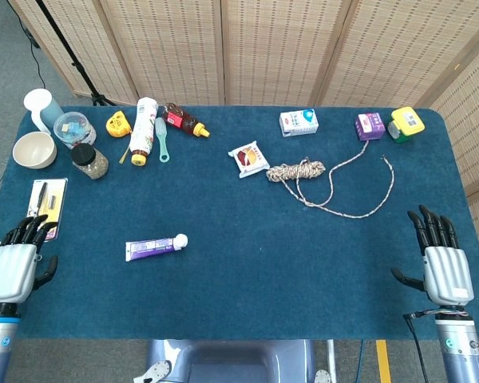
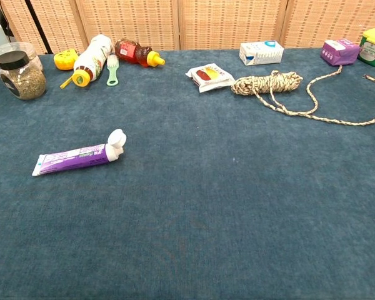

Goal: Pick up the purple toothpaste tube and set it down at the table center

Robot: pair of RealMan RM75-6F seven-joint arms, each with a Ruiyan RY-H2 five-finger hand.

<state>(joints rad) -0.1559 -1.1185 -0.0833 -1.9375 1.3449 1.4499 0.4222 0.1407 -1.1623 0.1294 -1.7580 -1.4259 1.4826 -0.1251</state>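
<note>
The purple toothpaste tube point(image 1: 155, 247) with a white cap lies flat on the blue table, front left of the middle; the chest view shows the same toothpaste tube point(image 2: 78, 155) with its cap pointing right. My left hand point(image 1: 14, 263) hovers at the table's front left corner, well left of the tube, fingers extended and holding nothing. My right hand point(image 1: 441, 261) is at the front right edge, fingers straight and apart, empty. Neither hand appears in the chest view.
Along the back left stand a white bowl point(image 1: 33, 149), a spice jar point(image 1: 89, 161), a lotion bottle point(image 1: 144, 130) and a red bottle point(image 1: 184, 120). A snack packet point(image 1: 248, 158), a coiled rope point(image 1: 319, 180), a milk carton point(image 1: 298, 122) and small boxes point(image 1: 389, 124) lie back right.
</note>
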